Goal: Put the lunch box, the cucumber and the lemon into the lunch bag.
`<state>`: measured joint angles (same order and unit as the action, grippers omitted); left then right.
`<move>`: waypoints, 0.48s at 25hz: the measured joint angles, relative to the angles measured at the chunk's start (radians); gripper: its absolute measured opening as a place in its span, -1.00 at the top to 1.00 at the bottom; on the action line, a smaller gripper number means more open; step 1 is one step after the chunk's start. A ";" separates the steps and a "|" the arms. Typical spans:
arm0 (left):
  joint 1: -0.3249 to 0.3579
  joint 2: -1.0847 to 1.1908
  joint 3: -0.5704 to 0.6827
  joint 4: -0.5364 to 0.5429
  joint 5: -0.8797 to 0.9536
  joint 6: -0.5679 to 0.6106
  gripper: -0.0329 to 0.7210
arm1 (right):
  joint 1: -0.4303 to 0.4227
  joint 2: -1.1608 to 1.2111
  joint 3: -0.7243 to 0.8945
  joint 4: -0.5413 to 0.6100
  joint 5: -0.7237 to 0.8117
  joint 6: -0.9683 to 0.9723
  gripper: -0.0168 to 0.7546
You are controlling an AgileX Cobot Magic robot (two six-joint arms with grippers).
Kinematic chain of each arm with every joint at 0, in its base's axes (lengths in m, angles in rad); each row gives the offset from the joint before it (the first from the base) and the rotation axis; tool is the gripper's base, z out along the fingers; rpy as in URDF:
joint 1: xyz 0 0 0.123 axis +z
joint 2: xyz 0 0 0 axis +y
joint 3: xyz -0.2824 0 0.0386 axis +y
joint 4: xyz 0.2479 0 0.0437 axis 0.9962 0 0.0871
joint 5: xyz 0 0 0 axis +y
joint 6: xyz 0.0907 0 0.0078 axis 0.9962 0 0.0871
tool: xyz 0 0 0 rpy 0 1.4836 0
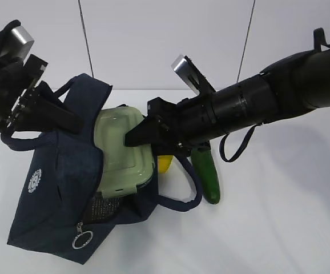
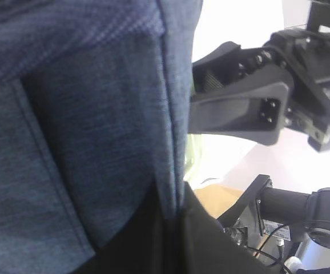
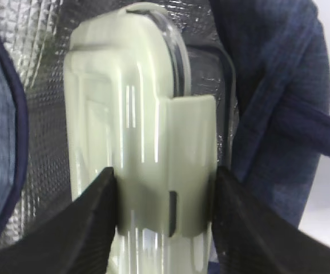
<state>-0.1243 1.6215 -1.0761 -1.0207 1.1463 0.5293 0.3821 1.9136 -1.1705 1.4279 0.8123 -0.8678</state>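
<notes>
So the right end effector (image 1: pixel 137 137) is clamped on the lunch box (image 1: pixel 122 153), one finger (image 3: pixel 91 222) on each side of its side clip, jaws about half spread around it. The box sits tilted in the middle of the exterior frame, partway inside the mouth of the lunch bag (image 1: pixel 59 200), silver lining all around it in the right wrist view. The left end effector (image 1: pixel 68 120) at upper left is pinched tight on the bag's rim, holding the opening up. The lemon (image 1: pixel 164 164) peeks out just behind the box, mostly hidden, and the cucumber (image 1: pixel 208 177) lies on the white table (image 1: pixel 279 228) right of center, under the right arm, near the bag's handle (image 1: pixel 182 202).
</notes>
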 joint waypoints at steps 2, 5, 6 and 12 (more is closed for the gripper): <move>0.000 0.003 0.000 -0.005 0.000 0.004 0.91 | 0.004 0.010 -0.013 0.019 0.007 0.000 0.04; 0.000 0.003 0.000 -0.007 0.006 0.006 0.91 | 0.015 0.018 -0.038 0.034 0.018 0.000 0.04; 0.000 0.003 0.000 -0.008 0.010 0.008 0.91 | 0.017 0.018 -0.050 0.036 0.022 0.002 0.04; 0.000 0.003 0.000 -0.025 0.014 0.024 0.91 | 0.020 0.025 -0.092 0.029 0.033 0.015 0.04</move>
<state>-0.1243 1.6242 -1.0761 -1.0455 1.1607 0.5537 0.4017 1.9383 -1.2626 1.4572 0.8449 -0.8526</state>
